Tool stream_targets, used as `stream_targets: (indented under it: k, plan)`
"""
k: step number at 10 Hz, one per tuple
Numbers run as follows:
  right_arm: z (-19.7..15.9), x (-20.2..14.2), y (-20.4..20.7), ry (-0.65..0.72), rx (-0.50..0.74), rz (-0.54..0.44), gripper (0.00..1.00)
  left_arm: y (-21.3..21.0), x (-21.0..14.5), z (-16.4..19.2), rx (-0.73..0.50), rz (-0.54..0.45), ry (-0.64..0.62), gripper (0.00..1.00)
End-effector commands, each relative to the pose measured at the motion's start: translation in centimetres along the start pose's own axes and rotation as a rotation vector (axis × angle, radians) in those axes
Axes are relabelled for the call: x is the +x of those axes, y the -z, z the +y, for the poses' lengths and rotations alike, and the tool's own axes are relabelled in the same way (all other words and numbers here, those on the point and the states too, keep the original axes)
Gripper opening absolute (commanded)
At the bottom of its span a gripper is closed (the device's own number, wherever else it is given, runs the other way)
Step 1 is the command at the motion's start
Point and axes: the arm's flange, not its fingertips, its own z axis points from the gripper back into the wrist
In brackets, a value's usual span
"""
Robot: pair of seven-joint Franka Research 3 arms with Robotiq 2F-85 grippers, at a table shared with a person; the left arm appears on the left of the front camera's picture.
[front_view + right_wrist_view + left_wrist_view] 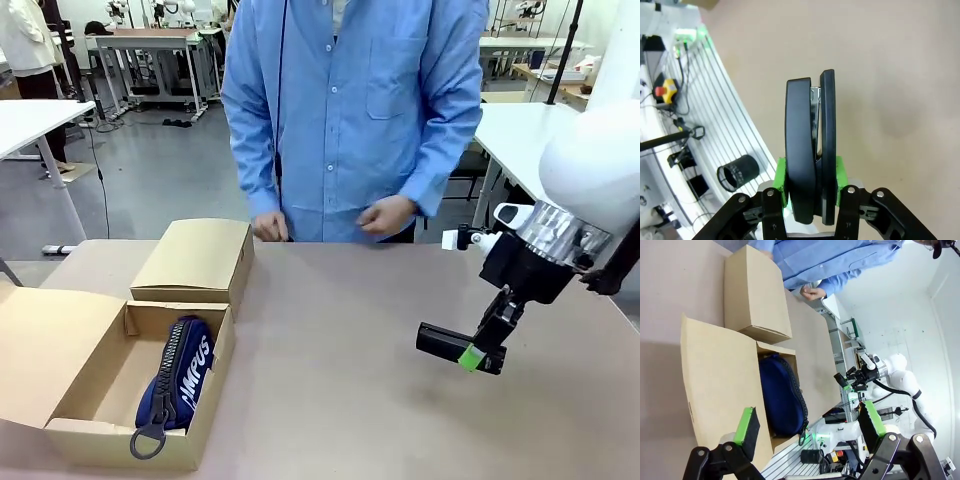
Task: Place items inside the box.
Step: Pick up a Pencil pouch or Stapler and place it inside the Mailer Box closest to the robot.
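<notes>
A white, rounded right arm (598, 165) ends in a silver wrist ring (560, 235) and a black two-finger right gripper (478, 356) with bright green pads (840, 172). The left gripper (809, 424) is the same — black linkages, silver pivot screws, green pads. The person (350, 150) wears a light blue button shirt (300, 90) with a chest pocket and long cuffed sleeves.

Right wrist angled down, right tool (472, 356) clamped on a black stapler (442, 342), left tool (810, 426) spread wide
</notes>
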Motion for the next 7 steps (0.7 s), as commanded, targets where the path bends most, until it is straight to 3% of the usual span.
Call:
stream_targets:
  k: [1, 2, 4, 7]
  plan:
    - [-0.3, -0.2, 0.4, 0.003, 0.002, 0.019, 0.41, 0.1, 0.0, 0.0, -0.024, -0.016, 0.017, 1.00]
    - [0.0, 0.0, 0.0, 0.000, 0.000, 0.000, 0.41, 0.1, 0.0, 0.0, -0.024, -0.016, 0.017, 1.00]
    - [4.8, 4.5, 0.4, -0.122, -0.035, -0.075, 0.41, 0.1, 0.0, 0.0, -0.024, -0.016, 0.017, 1.00]
    - [14.3, 13.0, 2.7, -0.027, 0.145, -0.246, 0.41, 0.1, 0.0, 0.0, -0.024, -0.016, 0.017, 1.00]
